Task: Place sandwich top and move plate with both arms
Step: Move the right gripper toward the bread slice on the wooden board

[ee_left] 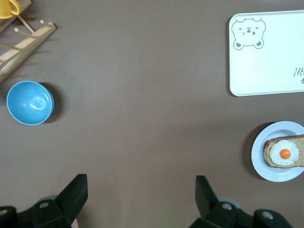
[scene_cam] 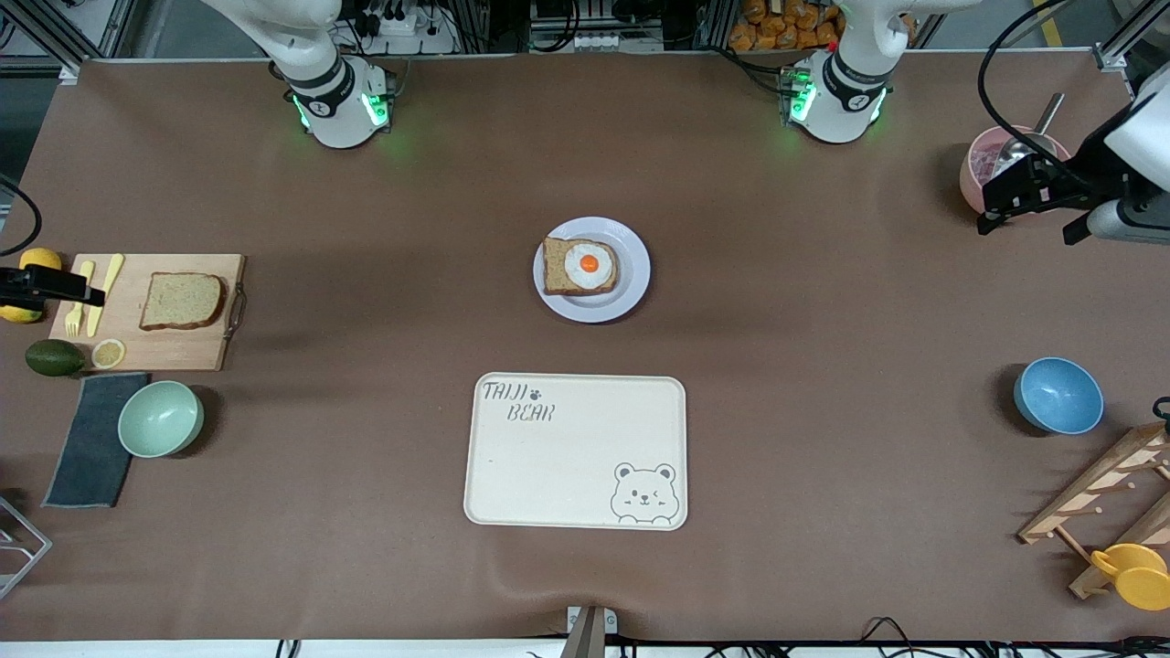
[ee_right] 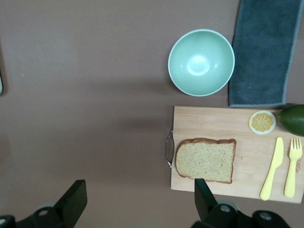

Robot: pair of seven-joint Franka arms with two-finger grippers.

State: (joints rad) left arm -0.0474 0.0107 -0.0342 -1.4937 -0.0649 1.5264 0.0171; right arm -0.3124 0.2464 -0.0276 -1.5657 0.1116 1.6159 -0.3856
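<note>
Brown mat covers the whole table [scene_cam: 786, 384], w/ both arms high at its two ends. We start at the right gripper [ee_right: 137, 202]: fingers spread wide, nothing between them, hanging over the cutting board [ee_right: 213, 121] edge at the right arm's end. Just beside it on that board lies the sandwich top [ee_right: 205, 160], flat, untouched, w/ a yellow knife [ee_right: 272, 168] and fork [ee_right: 292, 166] alongside. Left gripper [ee_left: 141, 199] is also spread and empty, waiting over bare mat at the left arm's end.

The plate [scene_cam: 633, 274] sits mid-table carrying the egg slice [scene_cam: 579, 266], w/ the bear tray [scene_cam: 576, 451] nearer the camera. We judge the step is the pick: come down centred on the bread, pinch across two crust edges, not corners, lift level, and keep clear of the board's handle [ee_right: 168, 150].
</note>
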